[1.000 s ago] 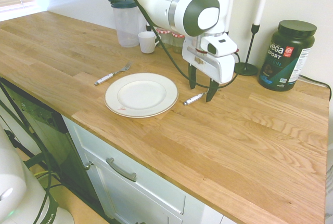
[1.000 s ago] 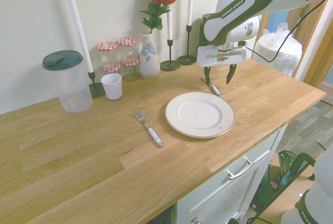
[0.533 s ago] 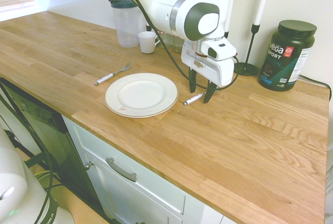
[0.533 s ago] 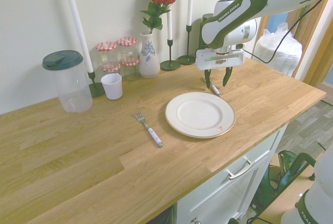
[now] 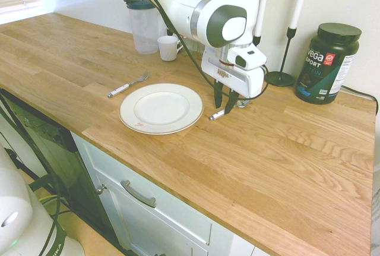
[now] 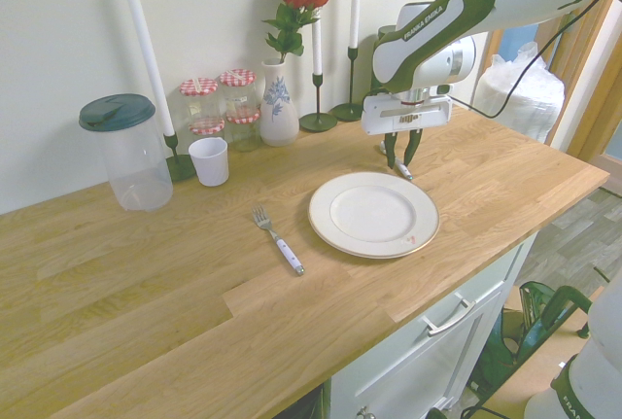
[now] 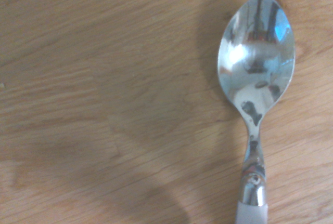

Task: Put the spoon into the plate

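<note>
White-handled shiny metal spoon [image 7: 256, 60] lies on wooden bench [image 5: 285, 167], just R of ctr in first ext. view, beside round cream-white plate [image 5: 161, 108]; black-fingered tool [image 5: 223, 111] part-open over it.

Ext1 + ext2: high, opp. sides, angled down, share plate [image 5: 161, 108]; wrist: close, down

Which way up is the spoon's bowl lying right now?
Hollow side up: in the wrist view the spoon shows its shiny concave inside, with reflections across it, above the wooden counter.
</note>
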You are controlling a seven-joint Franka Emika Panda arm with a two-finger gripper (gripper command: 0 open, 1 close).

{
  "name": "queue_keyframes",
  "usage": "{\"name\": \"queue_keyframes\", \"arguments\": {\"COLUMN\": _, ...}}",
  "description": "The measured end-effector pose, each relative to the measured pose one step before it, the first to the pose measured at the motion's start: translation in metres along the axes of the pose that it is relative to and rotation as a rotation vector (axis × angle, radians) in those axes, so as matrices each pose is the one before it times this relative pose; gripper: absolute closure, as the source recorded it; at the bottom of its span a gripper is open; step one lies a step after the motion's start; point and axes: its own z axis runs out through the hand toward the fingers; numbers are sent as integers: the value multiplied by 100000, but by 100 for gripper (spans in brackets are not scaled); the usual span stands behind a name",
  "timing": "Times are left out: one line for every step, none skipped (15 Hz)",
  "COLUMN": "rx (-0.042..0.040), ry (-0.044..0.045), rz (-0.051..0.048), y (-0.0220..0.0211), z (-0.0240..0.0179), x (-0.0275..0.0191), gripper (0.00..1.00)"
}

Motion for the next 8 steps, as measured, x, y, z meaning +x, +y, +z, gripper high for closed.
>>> {"name": "queue_keyframes", "arguments": {"rx": 58, "ry": -136, "rz": -152, "y": 197, "z": 286, "x": 186, "gripper": 100}}
{"name": "queue_keyframes", "arguments": {"rx": -48, "ry": -268, "rz": -92, "y": 190, "z": 257, "x": 184, "gripper": 100}}
{"name": "queue_keyframes", "arguments": {"rx": 285, "ry": -147, "rz": -109, "y": 89, "z": 2, "x": 119, "gripper": 100}}
{"name": "queue_keyframes", "arguments": {"rx": 117, "ry": 39, "rz": -98, "y": 3, "z": -15, "x": 19, "gripper": 100}}
{"name": "queue_keyframes", "arguments": {"rx": 98, "ry": 95, "rz": -94, "y": 30, "z": -31, "x": 51, "gripper": 100}}
{"name": "queue_keyframes", "arguments": {"rx": 76, "ry": -25, "rz": -232, "y": 8, "z": -4, "x": 13, "gripper": 100}}
{"name": "queue_keyframes", "arguments": {"rx": 141, "ry": -88, "rz": -325, "y": 26, "z": 12, "x": 20, "gripper": 100}}
{"name": "queue_keyframes", "arguments": {"rx": 325, "ry": -229, "rz": -343, "y": 48, "z": 7, "x": 36, "gripper": 100}}
